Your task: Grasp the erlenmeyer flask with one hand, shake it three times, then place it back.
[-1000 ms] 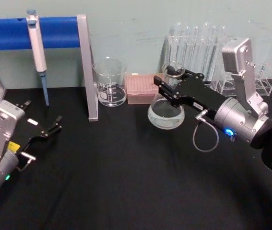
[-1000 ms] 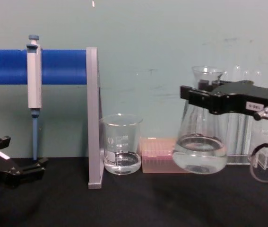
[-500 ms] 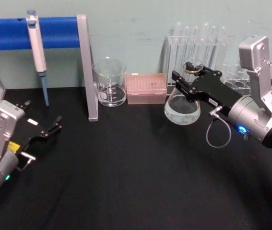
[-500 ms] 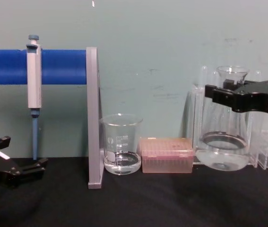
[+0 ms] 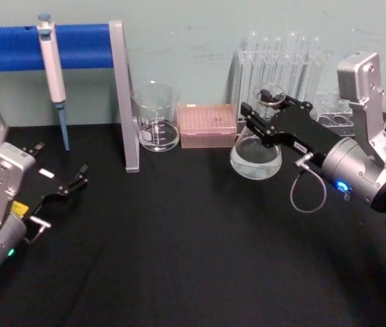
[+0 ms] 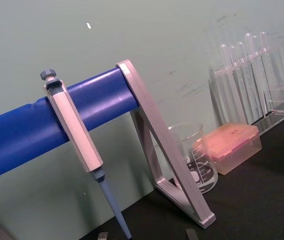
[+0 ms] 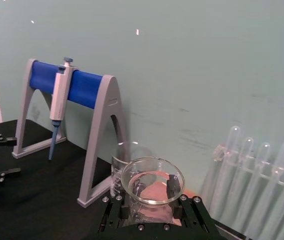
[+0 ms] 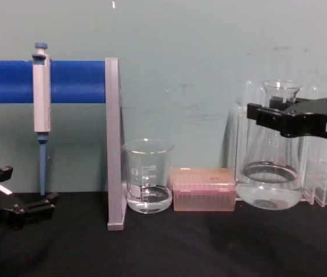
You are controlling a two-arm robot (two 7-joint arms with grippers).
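Two grippers in frame, one working. Right gripper (image 5: pixel 267 112) reaches in from the right side of the head view, fingers clamped on the neck of the erlenmeyer flask (image 5: pixel 255 158) just under the flared rim. In the right wrist view the rim sits between the black fingers (image 7: pixel 174 186), both pressed against the glass. Flask is upright, with a shallow layer of clear liquid in the wide base. It sits at the back right of the black table (image 5: pixel 179 259), just in front of the test tube rack (image 5: pixel 281 61) and just right of the pink tip box (image 5: pixel 208 126), apart from both. In the chest view the flask (image 8: pixel 270 184) has its base low, about level with the bottom of the box; it looks slightly off the table, but contact is hard to judge from this angle.

Glass beaker (image 5: pixel 156 119) stands left of the pink box, next to the grey leg of the blue stand (image 5: pixel 15 46). Pipette (image 5: pixel 52 68) hangs from the stand's bar, tip down.

Left gripper (image 5: pixel 77 178) is parked low at the left of the table, well apart from the glassware, fingers spread with nothing between them.
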